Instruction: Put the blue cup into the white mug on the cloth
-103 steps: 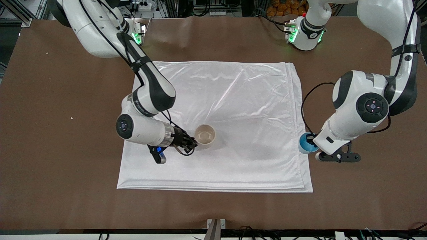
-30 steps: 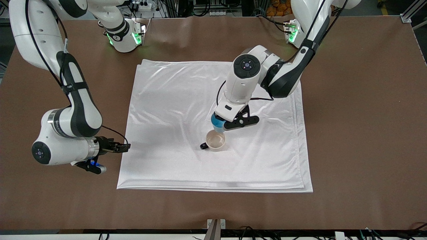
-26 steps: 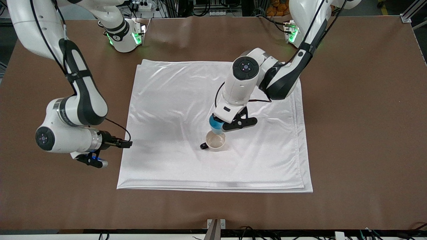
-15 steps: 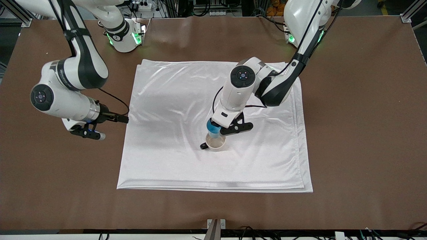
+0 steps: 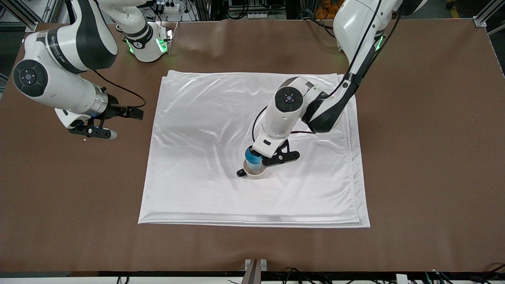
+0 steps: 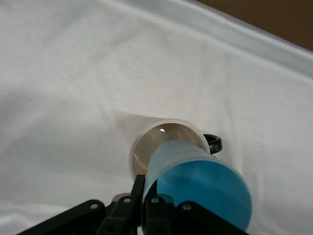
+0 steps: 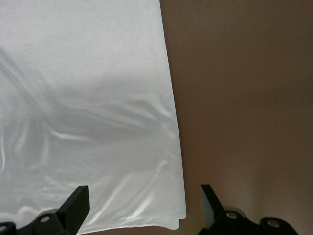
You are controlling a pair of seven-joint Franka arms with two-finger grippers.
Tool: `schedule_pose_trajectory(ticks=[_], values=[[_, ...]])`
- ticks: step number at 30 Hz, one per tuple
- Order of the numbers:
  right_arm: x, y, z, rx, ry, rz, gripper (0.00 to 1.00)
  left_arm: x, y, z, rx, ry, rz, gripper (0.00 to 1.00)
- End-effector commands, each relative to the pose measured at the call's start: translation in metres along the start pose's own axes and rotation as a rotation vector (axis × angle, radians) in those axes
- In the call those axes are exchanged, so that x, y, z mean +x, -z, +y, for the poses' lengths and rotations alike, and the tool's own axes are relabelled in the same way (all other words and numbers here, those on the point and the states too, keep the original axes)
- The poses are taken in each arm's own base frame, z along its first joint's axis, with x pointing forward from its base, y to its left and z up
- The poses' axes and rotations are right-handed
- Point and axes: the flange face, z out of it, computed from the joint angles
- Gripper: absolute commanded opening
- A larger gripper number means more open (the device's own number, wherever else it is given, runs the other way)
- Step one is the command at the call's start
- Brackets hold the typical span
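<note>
The white mug (image 5: 255,172) stands on the cloth (image 5: 205,118) a little nearer to the front camera than the cloth's middle, its black handle (image 5: 240,172) toward the right arm's end. My left gripper (image 5: 257,155) is shut on the rim of the blue cup (image 5: 252,159), holding it tilted with its lower end at the mug's mouth. In the left wrist view, the blue cup (image 6: 200,188) covers part of the mug (image 6: 154,147), and the left gripper (image 6: 145,196) pinches the cup's wall. My right gripper (image 5: 136,113) hangs open and empty over the brown table beside the cloth's edge.
The cloth lies folded in layers on the brown table (image 5: 426,157). In the right wrist view, the open right gripper (image 7: 143,205) is over the cloth's edge (image 7: 168,122) and bare table (image 7: 244,98). The arm bases (image 5: 148,43) stand along the table's edge farthest from the front camera.
The left gripper has carried the blue cup from the cloth's edge on the left arm's side to the mug's mouth. The right arm has drawn away from the mug, off the cloth, toward its base.
</note>
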Motion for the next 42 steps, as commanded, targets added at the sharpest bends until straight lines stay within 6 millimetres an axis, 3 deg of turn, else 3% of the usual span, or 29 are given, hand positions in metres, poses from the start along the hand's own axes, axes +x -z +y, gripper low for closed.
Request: schedule_pose_trajectory(ticks=[1,6,12,17,20,21,23,29,39,42], values=[[-0.025,0.015,0.008,-0.032,-0.006,0.010,1.00,0.004,-0.001,0.005,-0.020,0.009,0.002,0.00],[-0.035,0.034,0.012,-0.029,0.003,0.036,1.00,0.005,-0.005,0.005,-0.025,0.010,0.005,0.00],[-0.043,0.077,0.008,-0.019,0.014,0.069,1.00,0.006,-0.011,0.004,-0.030,0.012,0.009,0.00],[-0.046,0.102,0.006,-0.013,0.021,0.101,1.00,0.006,-0.012,0.004,-0.032,0.012,0.009,0.11],[-0.043,0.114,0.008,-0.037,0.045,0.132,1.00,0.007,-0.011,0.004,-0.034,0.016,0.011,0.38],[-0.042,0.117,0.009,-0.049,0.067,0.142,1.00,0.010,-0.009,0.004,-0.036,0.016,0.016,0.53],[-0.040,0.119,0.014,-0.072,0.123,0.149,1.00,0.017,-0.006,0.001,-0.037,0.024,0.028,1.00],[-0.037,0.121,0.028,-0.078,0.175,0.137,1.00,0.020,0.013,0.005,-0.052,0.027,0.050,1.00],[-0.044,0.127,0.028,-0.080,0.182,0.137,1.00,0.027,0.094,0.002,-0.038,0.029,0.071,1.00],[-0.054,0.148,0.029,-0.072,0.178,0.179,1.00,0.035,0.122,-0.007,-0.025,0.045,0.075,1.00]])
